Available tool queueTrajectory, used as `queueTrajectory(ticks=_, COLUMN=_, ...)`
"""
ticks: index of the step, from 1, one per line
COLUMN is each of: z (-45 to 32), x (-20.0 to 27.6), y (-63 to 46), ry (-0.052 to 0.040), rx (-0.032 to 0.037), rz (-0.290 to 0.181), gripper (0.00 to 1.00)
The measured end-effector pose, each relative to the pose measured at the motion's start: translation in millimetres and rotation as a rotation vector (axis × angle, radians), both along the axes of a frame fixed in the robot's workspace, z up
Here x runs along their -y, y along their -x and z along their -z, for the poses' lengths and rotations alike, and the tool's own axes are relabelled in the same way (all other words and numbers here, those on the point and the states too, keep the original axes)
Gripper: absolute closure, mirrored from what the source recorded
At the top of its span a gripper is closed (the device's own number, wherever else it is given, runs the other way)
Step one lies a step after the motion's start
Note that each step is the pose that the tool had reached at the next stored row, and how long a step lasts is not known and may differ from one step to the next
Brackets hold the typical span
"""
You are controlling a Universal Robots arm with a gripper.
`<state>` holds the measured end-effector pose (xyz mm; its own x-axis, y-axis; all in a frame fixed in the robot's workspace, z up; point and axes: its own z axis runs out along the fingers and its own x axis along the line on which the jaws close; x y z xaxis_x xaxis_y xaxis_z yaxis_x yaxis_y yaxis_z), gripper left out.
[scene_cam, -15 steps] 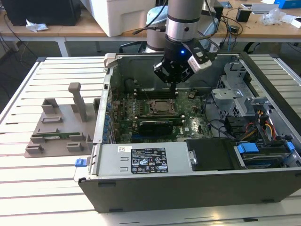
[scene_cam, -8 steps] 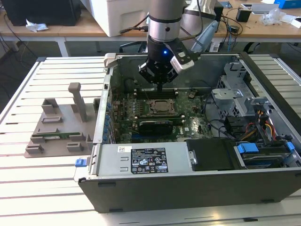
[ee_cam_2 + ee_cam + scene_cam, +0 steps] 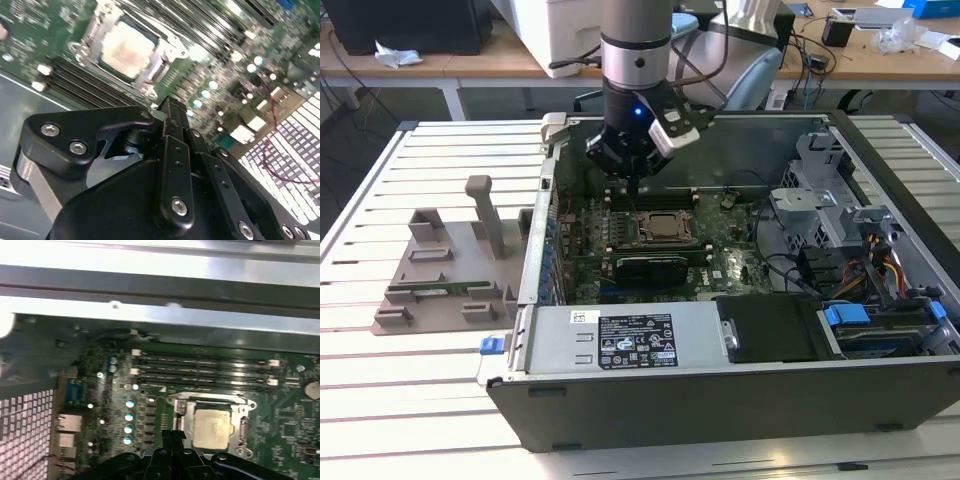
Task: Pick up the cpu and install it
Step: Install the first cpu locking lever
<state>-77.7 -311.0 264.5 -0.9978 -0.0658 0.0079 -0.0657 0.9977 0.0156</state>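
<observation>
The cpu (image 3: pixel 212 427) sits in the motherboard socket (image 3: pixel 125 47) inside the open computer case (image 3: pixel 740 400) on the desk (image 3: pixel 410 390), while the gripper (image 3: pixel 632 182) hovers just above it, jaws closed together and holding nothing.

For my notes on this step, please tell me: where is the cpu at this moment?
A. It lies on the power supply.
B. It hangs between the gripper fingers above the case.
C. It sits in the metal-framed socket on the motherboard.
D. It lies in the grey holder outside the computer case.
C: in both wrist views the cpu lies flat within the socket frame on the motherboard, its silver top facing up, apart from the gripper above it.
</observation>
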Motion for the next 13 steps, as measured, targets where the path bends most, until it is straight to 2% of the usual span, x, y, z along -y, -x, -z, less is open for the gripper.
queueTrajectory(ticks=1, z=0.1, x=-1.2, y=3.2, ry=0.0002, rx=0.0001, rz=0.000, gripper=0.89)
queueTrajectory(ticks=3, z=0.3, x=-6.9, y=13.2, ry=0.0001, rx=0.0000, rz=0.000, gripper=0.89)
queueTrajectory(ticks=6, z=0.7, x=-10.8, y=20.5, ry=-0.0004, rx=0.0001, rz=0.000, gripper=0.89)
queueTrajectory(ticks=10, z=1.9, x=-26.4, y=21.7, ry=-0.0038, rx=0.0000, rz=0.000, gripper=0.89)
queueTrajectory(ticks=13, z=2.2, x=-28.3, y=16.9, ry=-0.0040, rx=0.0000, rz=0.000, gripper=0.89)
